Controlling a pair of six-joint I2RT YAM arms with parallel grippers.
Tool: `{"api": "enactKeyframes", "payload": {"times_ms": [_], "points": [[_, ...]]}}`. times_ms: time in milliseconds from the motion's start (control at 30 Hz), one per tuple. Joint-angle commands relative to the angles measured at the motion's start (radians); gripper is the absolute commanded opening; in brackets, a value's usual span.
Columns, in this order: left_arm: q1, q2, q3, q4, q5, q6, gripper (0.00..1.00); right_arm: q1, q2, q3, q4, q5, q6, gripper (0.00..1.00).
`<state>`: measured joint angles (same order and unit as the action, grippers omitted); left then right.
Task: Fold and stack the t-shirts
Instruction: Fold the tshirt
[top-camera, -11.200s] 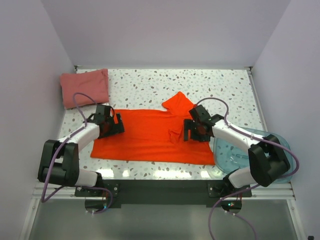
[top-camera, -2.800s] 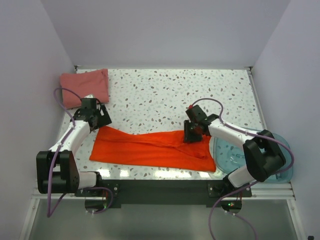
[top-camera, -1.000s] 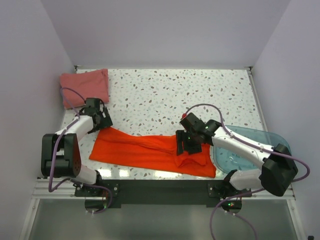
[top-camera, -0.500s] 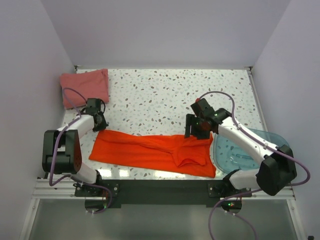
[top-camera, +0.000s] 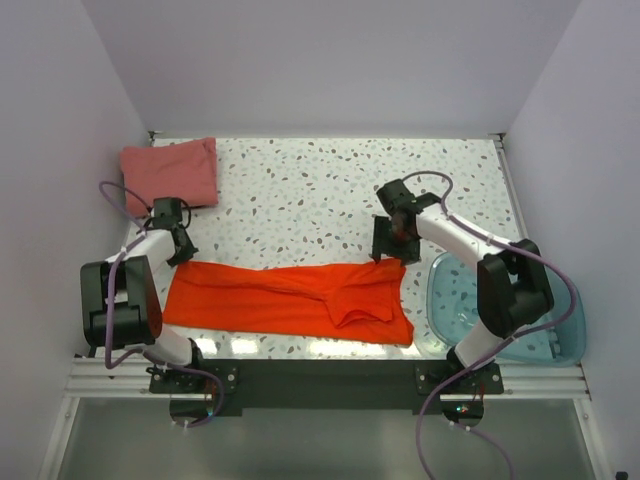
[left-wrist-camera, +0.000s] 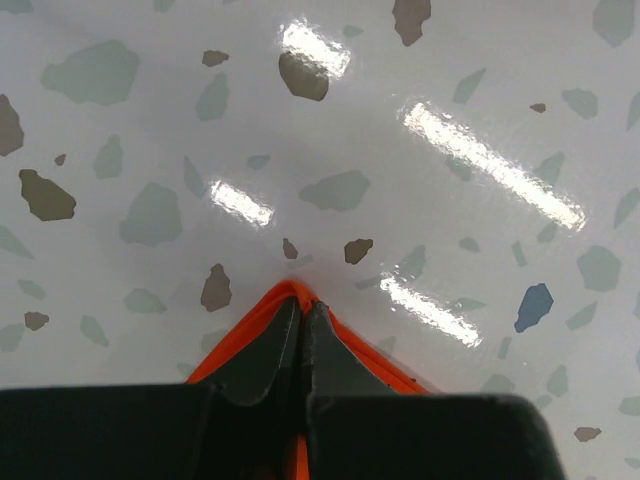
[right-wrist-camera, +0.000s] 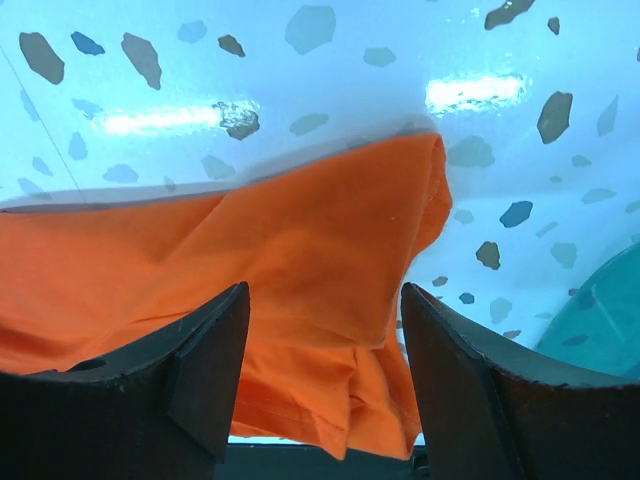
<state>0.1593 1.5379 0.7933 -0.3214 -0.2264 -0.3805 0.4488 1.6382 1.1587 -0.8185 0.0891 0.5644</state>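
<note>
**Orange-red t-shirt laid in a long band; the crosswise fold is judged to be next.**
The orange-red t-shirt (top-camera: 290, 298) is spread along the near edge of the tabletop (top-camera: 320, 190), and the dusty pink t-shirt (top-camera: 170, 172) is seen folded at the far-left corner. The band's far-left corner is pinched in the left claw (left-wrist-camera: 300, 312), whose fingers are pressed together. The right claw (right-wrist-camera: 322, 295) is held apart over the far-right corner. A grip on that end is probably needed.
</note>
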Motion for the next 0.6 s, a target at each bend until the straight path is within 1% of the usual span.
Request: {"api": "enactKeyframes", "payload": {"times_ms": [0,167,267,367,567], "points": [[0.011,-0.035,0.014,0.047,-0.053,0.017,0.00,-0.001,0.017,0.073,0.010,0.024,-0.023,0.66],[0.028,-0.042,0.006,0.051,-0.053,0.020,0.00,-0.004,0.074,0.094,0.012,0.032,-0.035,0.66],[0.029,-0.039,0.006,0.051,-0.051,0.020,0.00,-0.005,0.113,0.122,-0.019,0.050,-0.038,0.66],[0.032,-0.038,0.006,0.051,-0.048,0.019,0.00,-0.010,0.114,0.111,-0.027,0.083,-0.032,0.66],[0.036,-0.030,0.004,0.056,-0.044,0.017,0.00,-0.022,0.140,0.098,-0.013,0.083,-0.035,0.65]]}}
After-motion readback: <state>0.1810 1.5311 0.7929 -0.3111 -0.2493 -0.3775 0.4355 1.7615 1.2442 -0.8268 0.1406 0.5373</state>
